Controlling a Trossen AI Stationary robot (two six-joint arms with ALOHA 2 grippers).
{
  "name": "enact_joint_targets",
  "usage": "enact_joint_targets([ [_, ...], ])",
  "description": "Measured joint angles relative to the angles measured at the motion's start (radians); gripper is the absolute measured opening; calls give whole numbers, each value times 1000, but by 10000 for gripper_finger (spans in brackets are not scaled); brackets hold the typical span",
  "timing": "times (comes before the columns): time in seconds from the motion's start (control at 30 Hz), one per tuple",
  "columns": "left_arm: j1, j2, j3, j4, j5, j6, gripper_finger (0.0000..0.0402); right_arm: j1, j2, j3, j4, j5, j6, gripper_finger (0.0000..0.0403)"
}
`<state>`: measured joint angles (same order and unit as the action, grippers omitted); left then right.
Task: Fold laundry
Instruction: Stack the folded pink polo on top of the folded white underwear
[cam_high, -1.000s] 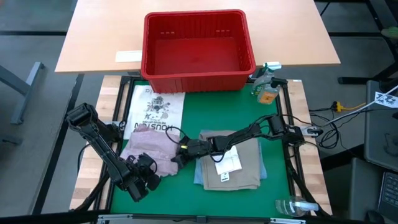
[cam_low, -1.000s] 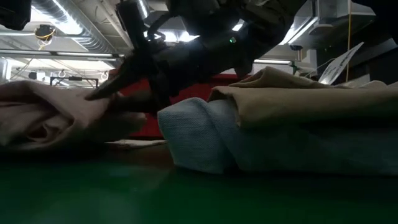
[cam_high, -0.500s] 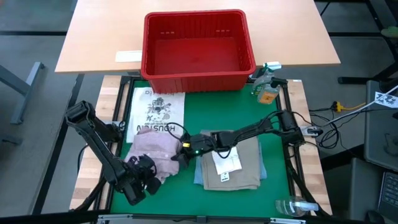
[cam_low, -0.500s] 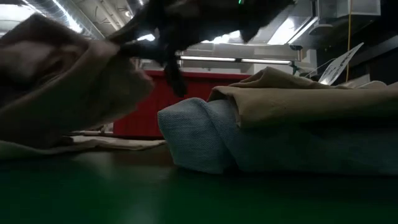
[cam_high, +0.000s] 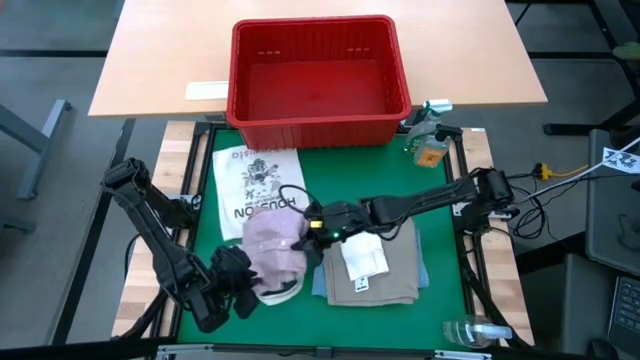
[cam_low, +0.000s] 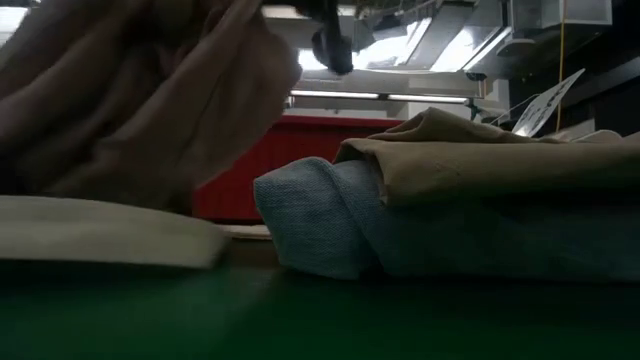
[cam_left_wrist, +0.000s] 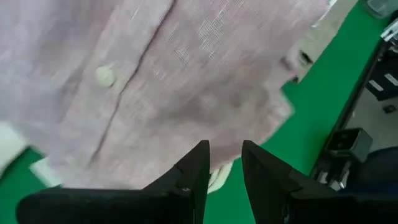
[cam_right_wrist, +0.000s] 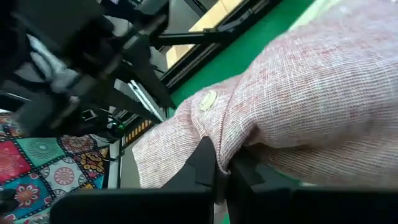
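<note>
Green matting (cam_high: 445, 300) covers the table, with a red basket (cam_high: 318, 70) at its far edge; nearer than the basket lies a folded stack, tan cloth (cam_high: 395, 262) over blue jeans (cam_low: 320, 225); just beside that stack, the pink shirt (cam_high: 275, 245) hangs bunched; the right gripper (cam_high: 312, 228) is clenched on its upper edge, probably to lift it clear for spreading; the left gripper (cam_high: 232, 285) sits at the shirt's left side, jaws parted, apparently holding nothing.
</note>
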<state>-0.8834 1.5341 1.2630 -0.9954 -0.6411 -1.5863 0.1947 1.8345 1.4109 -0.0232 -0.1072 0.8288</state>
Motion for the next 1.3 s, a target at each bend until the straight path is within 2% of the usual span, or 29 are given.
enact_joint_targets([
  [0.23,29,0,10,-17,2,1,89,0,-113,0,-97,0,2,7],
  [0.4,44,1,10,-17,3,1,89,9,-190,0,-338,3,35,8],
  [0.73,86,1,10,-14,3,1,89,89,-313,0,-783,121,84,6],
  [1.0,128,2,10,-10,3,1,89,148,-423,0,-903,191,115,6],
  [1.3,171,2,10,29,-12,1,89,300,-516,0,-1212,230,313,7],
])
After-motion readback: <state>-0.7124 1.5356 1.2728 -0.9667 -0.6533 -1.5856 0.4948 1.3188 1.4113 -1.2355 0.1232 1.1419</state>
